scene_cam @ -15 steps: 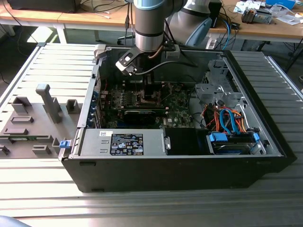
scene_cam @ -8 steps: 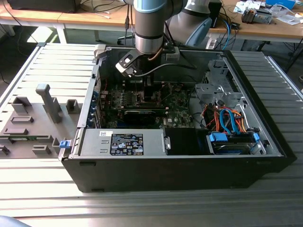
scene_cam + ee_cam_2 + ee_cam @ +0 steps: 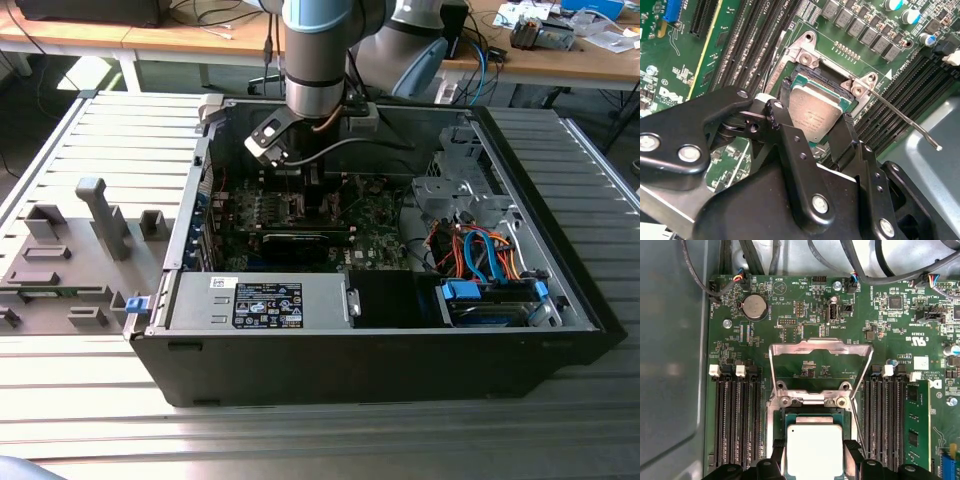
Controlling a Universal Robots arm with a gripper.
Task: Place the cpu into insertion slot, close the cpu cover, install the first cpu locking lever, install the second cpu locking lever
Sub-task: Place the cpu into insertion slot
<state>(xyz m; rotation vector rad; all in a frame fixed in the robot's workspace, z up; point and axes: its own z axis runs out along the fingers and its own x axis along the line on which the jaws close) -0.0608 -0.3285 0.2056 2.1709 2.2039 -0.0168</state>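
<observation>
Inside the open computer case (image 3: 380, 345), your gripper (image 3: 815, 107) hung low over the green circuit board (image 3: 790, 300). Its jaws were drawn in narrowly onto two opposite edges of the cpu (image 3: 814, 450), apparently gripping it. The cpu sat directly over the insertion slot (image 3: 812, 77); I could not tell whether it was seated or just above. The cpu cover (image 3: 821, 346) stood swung open beyond the slot. I judged the chip light, thin and stiff, with a slippery metal top and easily bent socket contacts beneath, so the bare side edges looked the safest hold.

Ribbed metal table (image 3: 90, 425), cluttered wooden desks (image 3: 590, 68)
</observation>
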